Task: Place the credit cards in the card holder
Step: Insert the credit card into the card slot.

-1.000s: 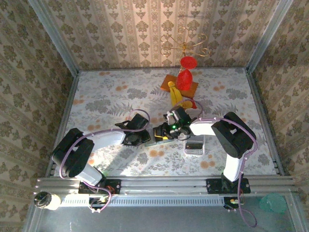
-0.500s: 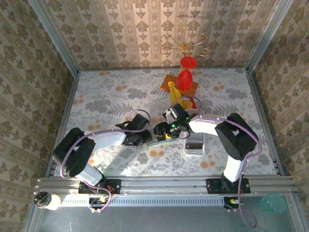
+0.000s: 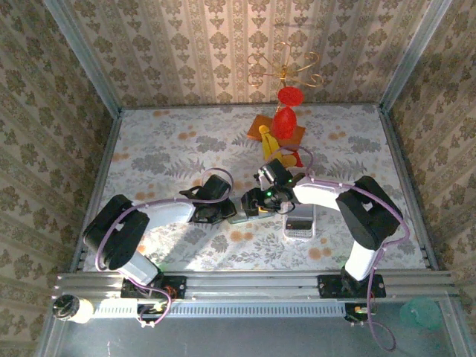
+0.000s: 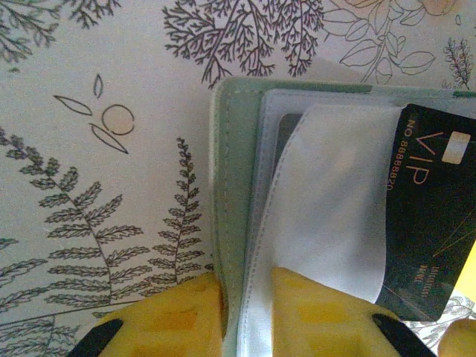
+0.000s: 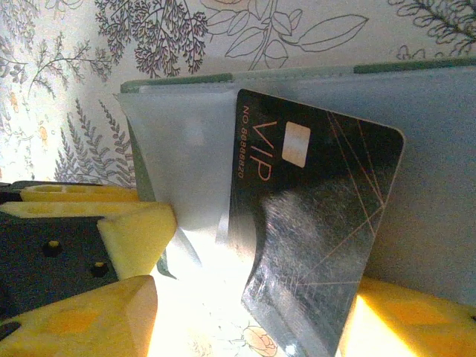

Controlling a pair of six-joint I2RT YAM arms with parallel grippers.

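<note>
free: table [image 3: 163,160] left | blocked: red ornament [image 3: 284,120] (far centre), white phone [image 3: 300,224] near card holder [image 4: 230,186]

The left arm [image 3: 167,213] and right arm [image 3: 320,195] have white shells between bulky black joint housings. A lilac cable [image 3: 97,253] loops along each toward the fingers [image 4: 178,320], which are blocky yellow pads with shallow square recesses and black outer corners. Behind the left fingers sits a black plate [image 5: 52,260] with small round holes. A green light [image 3: 265,195] glows behind the right fingers.
</note>
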